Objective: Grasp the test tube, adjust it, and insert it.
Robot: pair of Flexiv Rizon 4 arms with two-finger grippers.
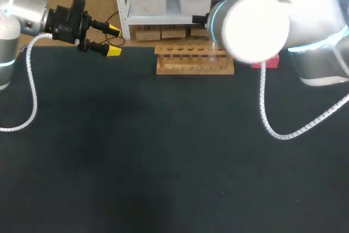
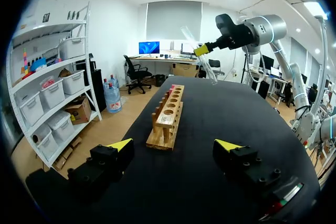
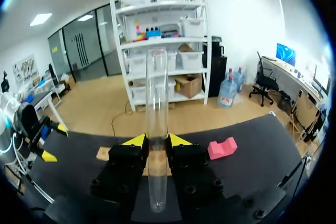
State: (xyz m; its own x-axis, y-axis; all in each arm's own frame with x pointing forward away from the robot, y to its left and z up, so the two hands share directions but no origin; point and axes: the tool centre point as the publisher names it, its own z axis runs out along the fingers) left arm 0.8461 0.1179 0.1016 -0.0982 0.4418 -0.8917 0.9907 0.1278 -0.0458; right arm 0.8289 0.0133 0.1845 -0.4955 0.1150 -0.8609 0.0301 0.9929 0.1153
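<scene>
Right wrist view: the right gripper is clamped on a test tube, its two black blocky fingers with yellow wedge-shaped tips pressing the tube from both sides. The tube is a clear, smooth, slim cylinder. Its rounded closed end points back toward the wrist, and its open mouth sticks out well beyond the fingertips.

Under and beyond the gripper lies a table covered in a flat matte black surface. A pink block with a notch cut into its top sits on the table beside the gripper. Only a sliver of a wooden rack shows behind the fingers.

Left wrist view: the rack is pale wood, long and rectangular. It has a top board pierced by a single row of round holes, held on short posts above a base board. The test tube hangs tilted in the air above the far end of the rack, apart from it, gripped near its middle.

The left gripper has its fingers spread wide and holds nothing. It sits near the table's far left edge, well apart from the rack.

Head view: the right arm's bulky, smooth white joint hides its own gripper. A coiled white cable loops from that arm onto the table.
</scene>
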